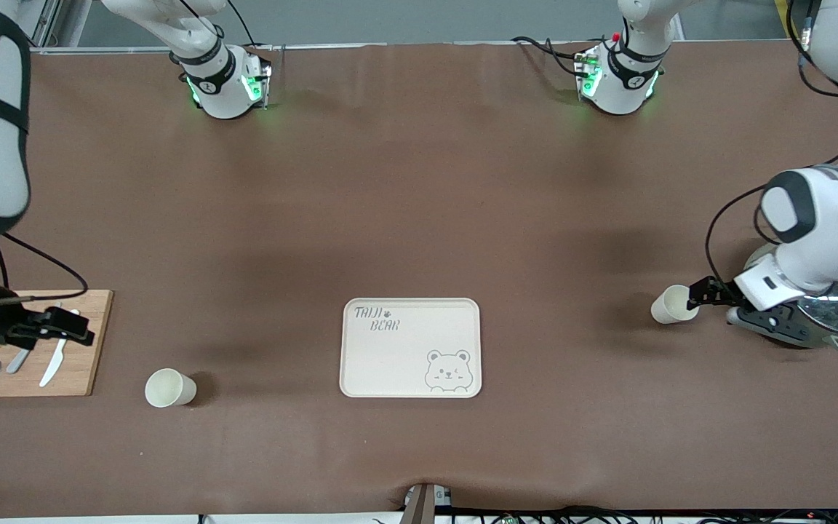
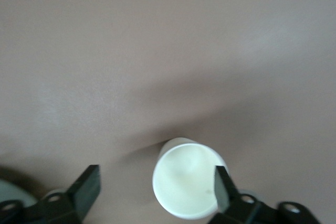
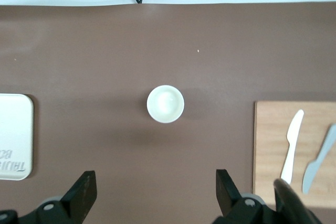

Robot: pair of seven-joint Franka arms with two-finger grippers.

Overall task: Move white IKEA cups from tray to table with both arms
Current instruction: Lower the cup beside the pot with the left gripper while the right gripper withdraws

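Two white IKEA cups stand upright on the brown table. One cup is toward the left arm's end, and my left gripper is right beside it. In the left wrist view this cup sits off-centre in the open left gripper, with one finger over its rim. The other cup is toward the right arm's end. My right gripper hangs open and empty over the wooden board. In the right wrist view this cup lies ahead of the open right gripper.
A cream bear-printed tray lies empty mid-table, and its edge shows in the right wrist view. A wooden board with two knives is at the right arm's end. A glass-lidded pot sits under the left arm.
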